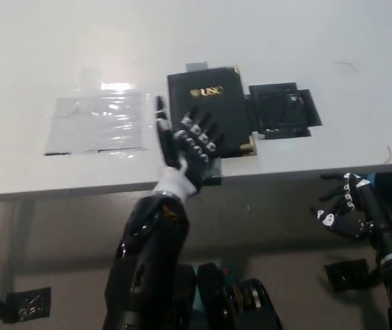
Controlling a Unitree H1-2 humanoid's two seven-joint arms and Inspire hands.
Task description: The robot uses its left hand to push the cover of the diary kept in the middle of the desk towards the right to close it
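Mid-desk (306, 41), closed diary (206, 110), spine seemingly leftward, under left hand (189, 148).

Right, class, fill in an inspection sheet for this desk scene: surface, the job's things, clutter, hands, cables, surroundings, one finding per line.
Surface: white desk, with a patch of clear shiny film stuck down at its left.
Job's things: black diary lies closed, gold lettering on its cover, gold corner pieces.
Clutter: a black taped patch right of the diary, touching it.
Hands: left hand hovers open over the diary's near left part; right hand hangs open below the desk edge, holding nothing.
Cables: a thin dark strand near the desk's right edge; cannot tell if it is a cable.
Surroundings: grey floor below the desk.
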